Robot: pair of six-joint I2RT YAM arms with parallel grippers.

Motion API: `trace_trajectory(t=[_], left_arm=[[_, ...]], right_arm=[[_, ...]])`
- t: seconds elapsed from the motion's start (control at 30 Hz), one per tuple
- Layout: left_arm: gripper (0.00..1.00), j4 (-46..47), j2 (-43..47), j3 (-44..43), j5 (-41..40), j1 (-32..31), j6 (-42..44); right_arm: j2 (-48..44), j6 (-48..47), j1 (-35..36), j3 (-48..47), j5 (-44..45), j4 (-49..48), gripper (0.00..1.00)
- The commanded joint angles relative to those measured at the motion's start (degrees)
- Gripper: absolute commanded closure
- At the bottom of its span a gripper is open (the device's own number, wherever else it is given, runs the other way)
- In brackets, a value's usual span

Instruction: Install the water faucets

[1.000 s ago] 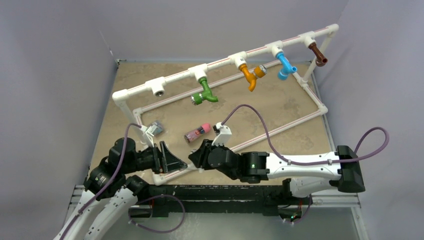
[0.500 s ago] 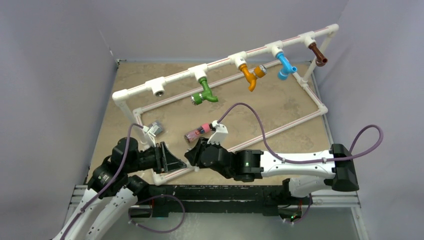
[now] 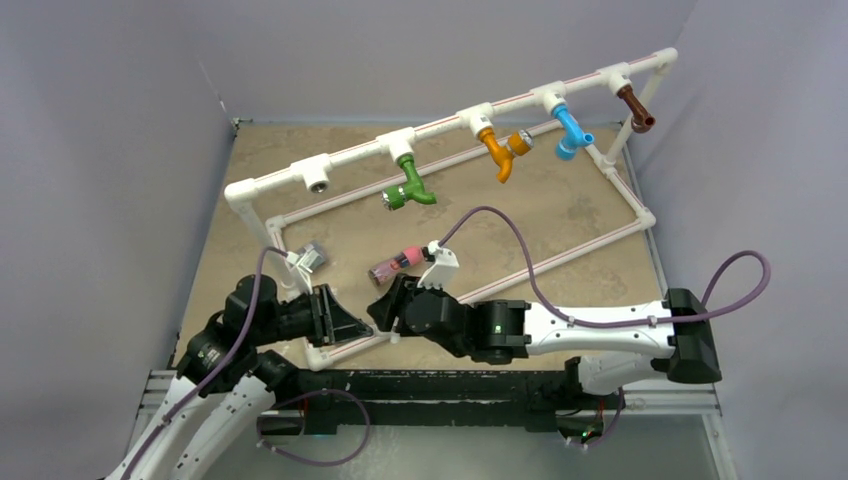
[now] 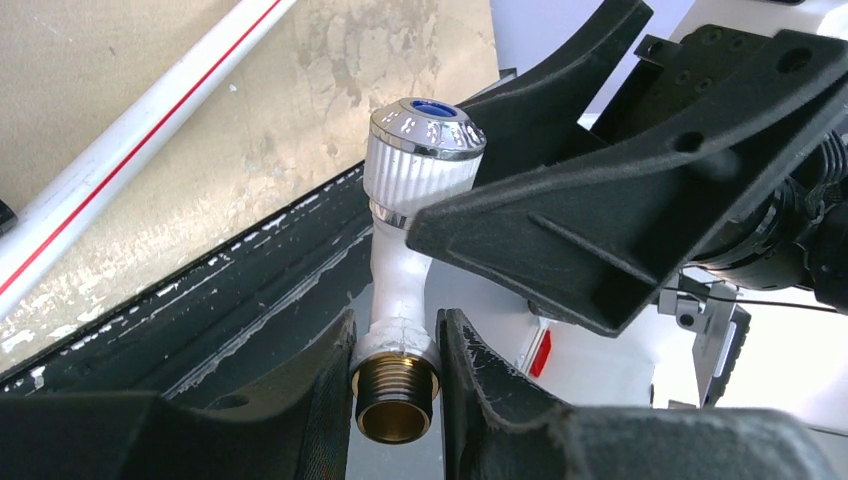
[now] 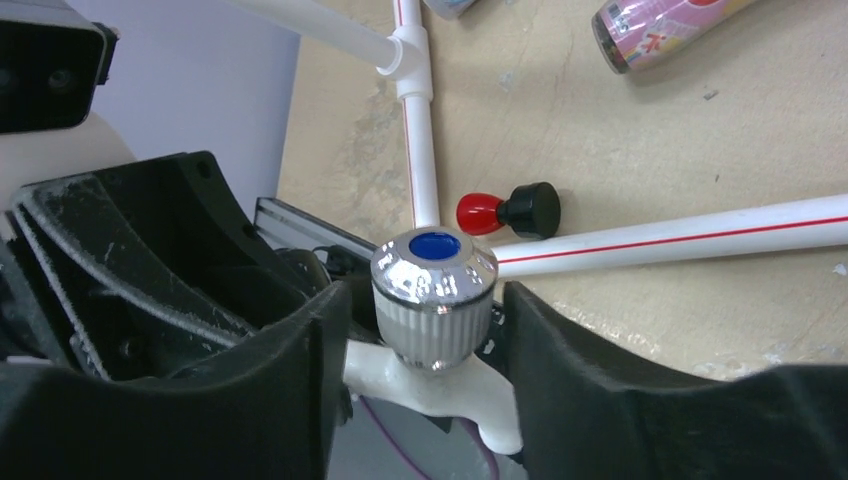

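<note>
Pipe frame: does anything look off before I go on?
Only the leftmost T-fitting stands out: its socket is bare, while the next four hold coloured faucets. The white faucet is not yet installed.

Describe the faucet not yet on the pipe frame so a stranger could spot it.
Find the white pipe frame, then its near edge, where both arms meet. Between their fingers sits the white faucet, chrome-capped knob with a blue dot and brass thread; the other faucets are coloured and fitted on the far rail.
</note>
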State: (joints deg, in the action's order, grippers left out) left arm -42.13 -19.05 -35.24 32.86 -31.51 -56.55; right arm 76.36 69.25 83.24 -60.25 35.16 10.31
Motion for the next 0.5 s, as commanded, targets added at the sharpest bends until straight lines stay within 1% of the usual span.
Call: trace_trajectory(t=[0.0, 0.07, 0.17, 0.2, 0.3, 0.37, 0.47], left_arm=[[1.00, 4.3, 1.8, 0.8, 0.6, 0.3, -1.1], [1.00, 5.3, 3.1, 1.8, 1.1, 0.3, -2.5], [1.00, 7.4, 5.0, 3.9, 2.4, 0.3, -4.8], [1.00, 8.7, 5.5, 4.6, 2.9, 0.4, -5.5], [1.00, 11.5, 7.3, 6.1, 3.9, 0.4, -7.5], [1.00, 14.3, 8.7, 6.7, 4.5, 0.3, -8.7], [1.00, 18.5, 9.5, 7.2, 5.7, 0.4, -10.3]], right_arm=[[-5.3, 1.3, 0.3, 2.9, 0.9, -4.4, 0.31], [-7.5, 1.4, 0.3, 4.8, -0.4, -4.2, 0.22], [-11.5, 0.3, 0.3, 6.9, -0.4, -4.3, 0.16], [-13.3, -0.4, 0.3, 8.1, -1.0, -5.0, 0.15], [-20.0, -4.4, 0.3, 13.8, -7.3, -9.8, 0.15], [-25.1, -8.7, 0.3, 16.8, -11.2, -14.8, 0.15], [-29.4, -14.5, 0.3, 18.0, -16.7, -16.4, 0.16]])
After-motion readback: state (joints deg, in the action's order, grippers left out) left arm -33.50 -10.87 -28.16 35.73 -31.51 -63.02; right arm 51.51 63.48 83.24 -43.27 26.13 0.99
